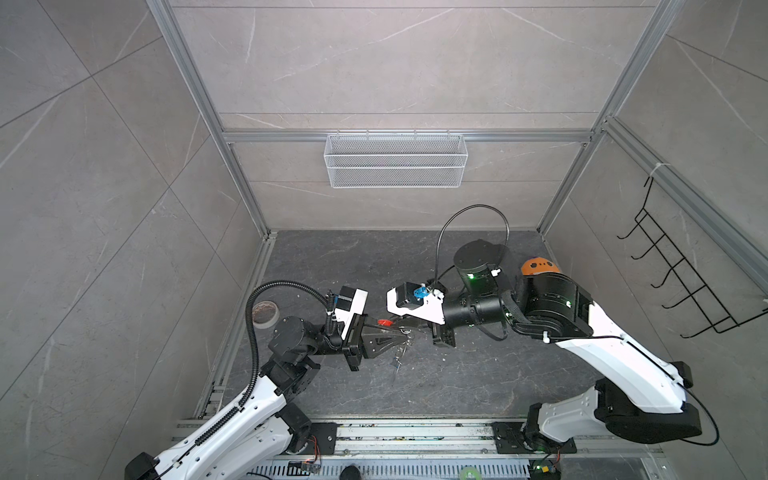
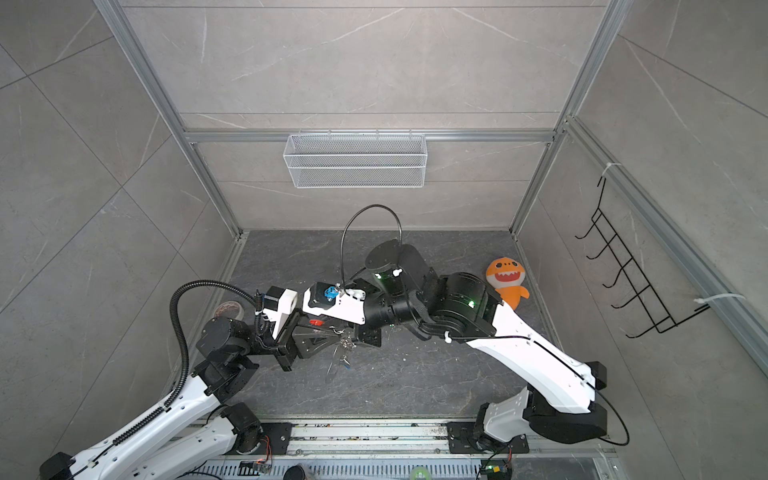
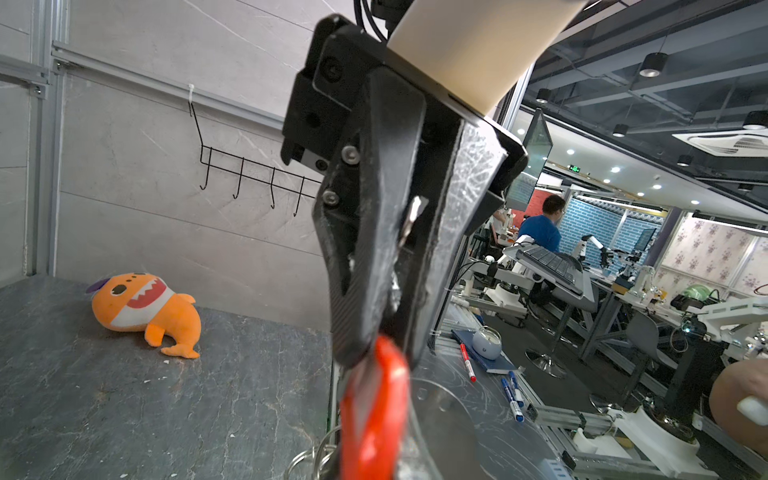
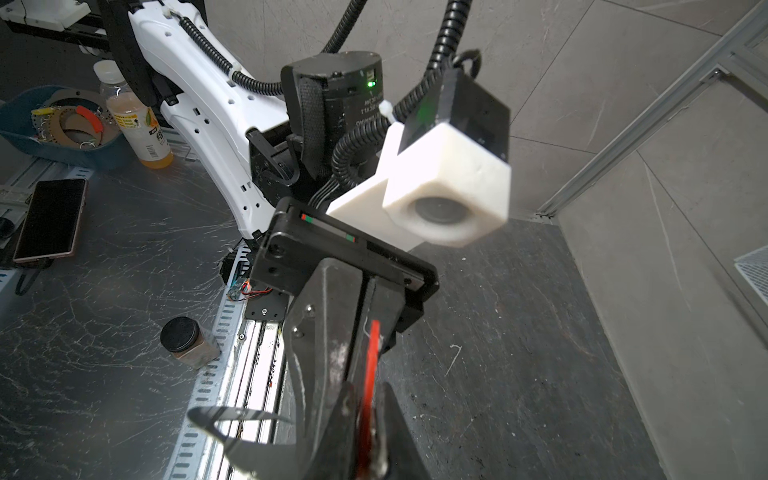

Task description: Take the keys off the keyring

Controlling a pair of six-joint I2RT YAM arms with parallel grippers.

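Both grippers meet above the middle of the dark floor. My left gripper (image 1: pixel 397 334) is shut on the key with the red tag (image 1: pixel 384 322), which fills the near part of the left wrist view (image 3: pixel 374 415). My right gripper (image 4: pixel 365 436) faces it, jaws narrow on either side of the same red tag (image 4: pixel 370 374); I cannot make out whether they press on it. A metal key blade (image 3: pixel 413 216) shows between the right fingers. Silver rings (image 3: pixel 309 457) and the flat grey keyring (image 4: pixel 232 419) hang below, with a blue-tagged key (image 2: pixel 346 365) on the keyring (image 2: pixel 332 370).
A tape roll (image 1: pixel 265 312) lies at the floor's left edge and an orange plush toy (image 2: pixel 505 280) at the right. A wire basket (image 1: pixel 395 160) hangs on the back wall and a black hook rack (image 1: pixel 681 274) on the right wall.
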